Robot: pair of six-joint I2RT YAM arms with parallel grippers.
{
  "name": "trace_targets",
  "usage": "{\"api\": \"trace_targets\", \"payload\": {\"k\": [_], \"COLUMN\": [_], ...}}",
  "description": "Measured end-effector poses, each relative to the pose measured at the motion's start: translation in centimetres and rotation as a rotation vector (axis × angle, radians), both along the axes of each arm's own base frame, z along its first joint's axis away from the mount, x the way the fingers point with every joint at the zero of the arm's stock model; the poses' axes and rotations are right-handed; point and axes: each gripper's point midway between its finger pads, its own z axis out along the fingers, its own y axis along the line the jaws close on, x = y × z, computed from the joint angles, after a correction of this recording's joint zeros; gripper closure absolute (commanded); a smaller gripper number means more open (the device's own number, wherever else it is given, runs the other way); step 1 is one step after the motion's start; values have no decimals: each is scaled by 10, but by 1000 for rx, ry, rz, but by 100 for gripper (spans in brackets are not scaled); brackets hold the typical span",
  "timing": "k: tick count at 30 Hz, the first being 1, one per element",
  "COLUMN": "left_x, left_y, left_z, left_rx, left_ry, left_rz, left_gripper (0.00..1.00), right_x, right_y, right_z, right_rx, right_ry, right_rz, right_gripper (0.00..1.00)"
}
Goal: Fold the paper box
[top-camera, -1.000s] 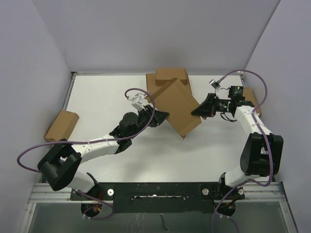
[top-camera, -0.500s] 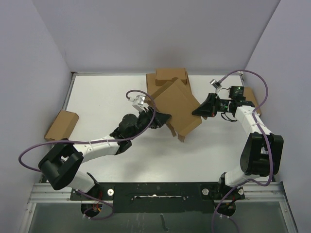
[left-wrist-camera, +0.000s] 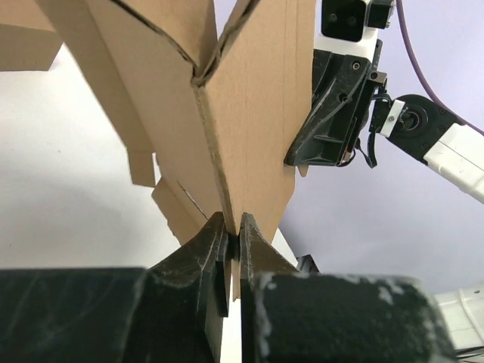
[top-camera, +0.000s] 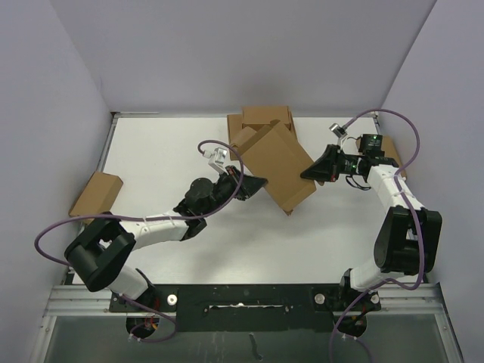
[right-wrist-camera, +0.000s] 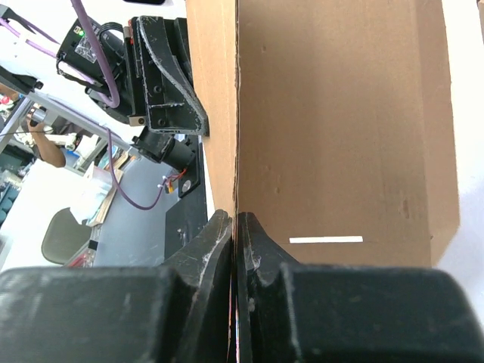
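The paper box [top-camera: 277, 165], a brown die-cut cardboard piece with flaps, is held tilted above the table between both arms. My left gripper [top-camera: 255, 184] is shut on its lower left edge; in the left wrist view the jaws [left-wrist-camera: 233, 228] pinch a thin cardboard panel [left-wrist-camera: 253, 113] where two panels meet. My right gripper [top-camera: 308, 174] is shut on the opposite edge; in the right wrist view the jaws [right-wrist-camera: 236, 221] clamp a wall of the paper box [right-wrist-camera: 340, 128], and a white slot shows in the panel beside them.
Several flat brown boxes [top-camera: 265, 121] are stacked at the table's back edge, right behind the held box. Another brown box [top-camera: 97, 193] lies on the table's left edge, and one [top-camera: 390, 148] sits at the right behind the right arm.
My left gripper shut on the box's lower left edge. The loose flap at the box's bottom corner moved slightly. The right gripper kept its hold.
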Motion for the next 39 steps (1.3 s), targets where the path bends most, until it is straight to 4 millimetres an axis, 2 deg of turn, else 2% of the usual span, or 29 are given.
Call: {"api": "trace_targets", "payload": {"k": [2,4,7,11,15,18,24,27,32,39], "left_x": [0,0,1,-3,-16,-28,-49,-52,-54,-55], "left_y": [0,0,2,10,32,59,110,131,153,152], "left_z": [0,0,-3,-24,-44,-35,2,6,-17,-66], "left_rx": [-2,-6,-2,34,91,102,78,84,114,170], "left_ry": [5,7,12,45,64,13,-131,-156,-114,25], "left_rz": [-1,-4,-3,-2,2,23,93,136,181,147], "left_gripper": [96,81,69,57,47,39,27,25,24,14], "right_x": [0,0,-2,-6,-8,-8,-10,-13,-15,-14], "right_y": [0,0,1,1,-1,-6,-11,-12,-16,-27], "right_z": [0,0,1,1,7,13,17,17,18,19], "right_rx": [0,0,9,9,-5,-20,-56,-65,-65,-61], "right_ry": [0,0,3,-2,-44,-90,-146,-165,-199,-226], "right_rz": [0,0,8,12,7,-10,-29,-28,-38,-71], "right_gripper": [100,100,100,100,100,100,100,100,100,100]}}
